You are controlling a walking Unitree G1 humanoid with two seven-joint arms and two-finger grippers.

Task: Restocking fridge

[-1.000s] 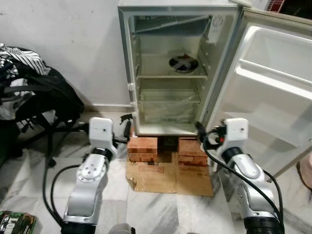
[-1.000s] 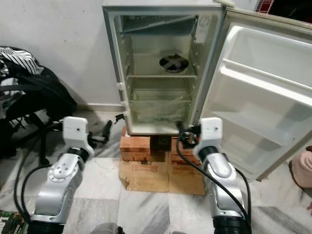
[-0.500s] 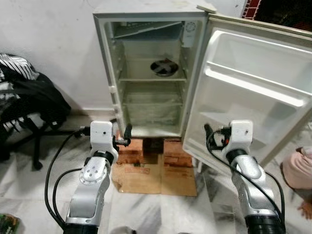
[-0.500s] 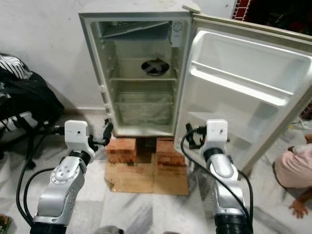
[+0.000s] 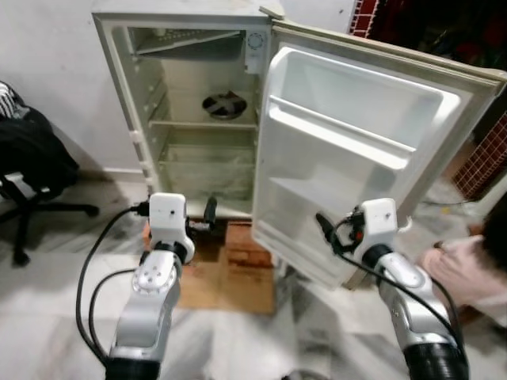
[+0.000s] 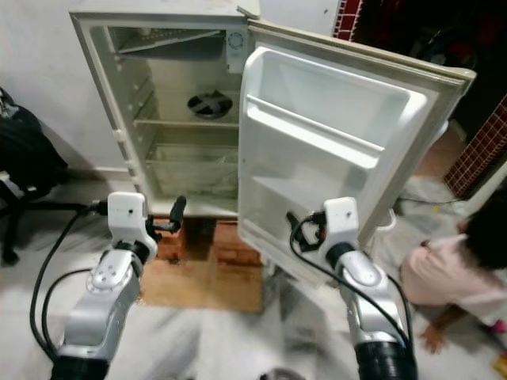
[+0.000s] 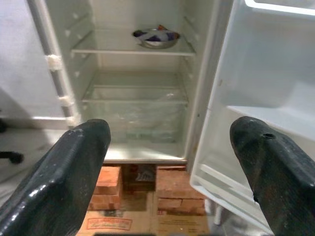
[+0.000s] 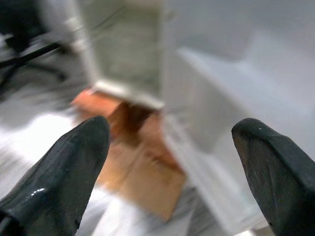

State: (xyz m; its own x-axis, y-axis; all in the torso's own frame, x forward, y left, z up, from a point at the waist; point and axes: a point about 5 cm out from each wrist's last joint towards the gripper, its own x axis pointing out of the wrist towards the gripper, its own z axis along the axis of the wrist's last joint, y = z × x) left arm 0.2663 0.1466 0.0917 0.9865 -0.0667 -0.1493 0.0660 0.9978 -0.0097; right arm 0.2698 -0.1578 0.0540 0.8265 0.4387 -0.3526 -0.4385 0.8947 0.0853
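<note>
Your view has swung right since a second ago, so with both the left gripper (image 7: 170, 147) and right gripper (image 8: 170, 147) spread and empty, steady yourself, then fetch stock for the small white open fridge (image 5: 190, 119).

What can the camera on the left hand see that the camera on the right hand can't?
The left wrist view alone shows a metal bowl on the fridge's upper shelf and the clear drawer below it. The right wrist view shows more of a blurred black chair leg on the floor. Both show the open door, the bricks under the fridge, the cardboard, and open black fingers.
</note>
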